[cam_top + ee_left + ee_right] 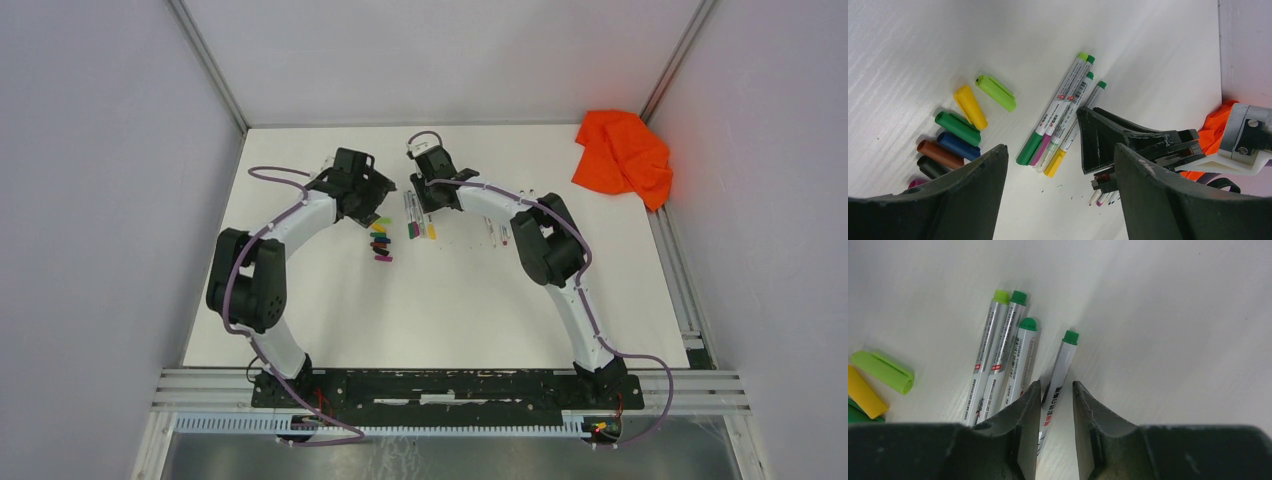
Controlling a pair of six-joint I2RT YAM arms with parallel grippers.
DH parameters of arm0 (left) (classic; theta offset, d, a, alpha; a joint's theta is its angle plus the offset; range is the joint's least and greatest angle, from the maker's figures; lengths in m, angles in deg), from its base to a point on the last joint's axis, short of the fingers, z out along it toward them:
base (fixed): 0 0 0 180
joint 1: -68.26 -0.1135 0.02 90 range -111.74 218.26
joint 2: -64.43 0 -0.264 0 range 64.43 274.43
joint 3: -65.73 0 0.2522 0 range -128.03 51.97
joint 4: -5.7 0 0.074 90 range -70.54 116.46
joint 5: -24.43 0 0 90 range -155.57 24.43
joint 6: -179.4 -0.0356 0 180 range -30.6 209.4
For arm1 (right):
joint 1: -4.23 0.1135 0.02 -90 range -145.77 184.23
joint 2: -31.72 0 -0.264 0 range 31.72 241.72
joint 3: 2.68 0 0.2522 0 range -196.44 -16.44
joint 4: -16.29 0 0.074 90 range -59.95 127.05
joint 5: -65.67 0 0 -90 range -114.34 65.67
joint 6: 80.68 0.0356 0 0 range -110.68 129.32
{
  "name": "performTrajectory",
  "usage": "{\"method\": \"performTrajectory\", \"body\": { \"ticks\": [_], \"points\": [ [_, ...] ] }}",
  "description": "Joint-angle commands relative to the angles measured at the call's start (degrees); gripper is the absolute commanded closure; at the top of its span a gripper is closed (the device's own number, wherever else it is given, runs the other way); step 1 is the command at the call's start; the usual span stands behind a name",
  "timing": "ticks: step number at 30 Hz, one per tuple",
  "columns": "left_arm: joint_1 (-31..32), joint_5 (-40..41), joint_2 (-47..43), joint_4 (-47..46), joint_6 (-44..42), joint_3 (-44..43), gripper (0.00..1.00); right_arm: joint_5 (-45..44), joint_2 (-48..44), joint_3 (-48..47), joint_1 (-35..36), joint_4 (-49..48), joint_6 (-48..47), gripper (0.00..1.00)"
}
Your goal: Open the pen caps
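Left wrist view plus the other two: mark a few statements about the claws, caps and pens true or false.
1. The left claw grips a cap. False: its jaws stand wide open with nothing between them.
2. A yellow cap lies loose beside a light green cap. True.
3. The right claw has one finger on each side of a pen with a green end. True.
4. The orange cloth covers the pens. False: it lies bunched in the far right corner, well apart from them.
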Motion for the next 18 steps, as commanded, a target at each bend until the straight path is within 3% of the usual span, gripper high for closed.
{"method": "performTrajectory", "body": {
  "ticks": [1, 8, 15, 18],
  "points": [
    [-0.20, 2.66, -4.45, -1.39, -3.24, 1.14, 0.17, -3.76, 1.86, -0.72, 0.30, 4.65, -0.54, 0.67],
    [-0.05, 2.69, -7.37, -2.87, -3.14, 4.67, 0.17, -5.44, 1.78, 4.97, 0.32, 4.86, -0.75, 0.74],
    [1.11, 2.70, -10.59, -4.65, -4.12, 7.97, 0.17, -5.59, -0.91, 11.63, -0.42, 1.61, 0.41, 1.00],
    [2.67, 3.02, -12.03, -6.04, -5.88, 9.32, 0.17, -3.38, -5.18, 15.91, -1.10, -2.44, 0.89, 1.00]
  ]
}}
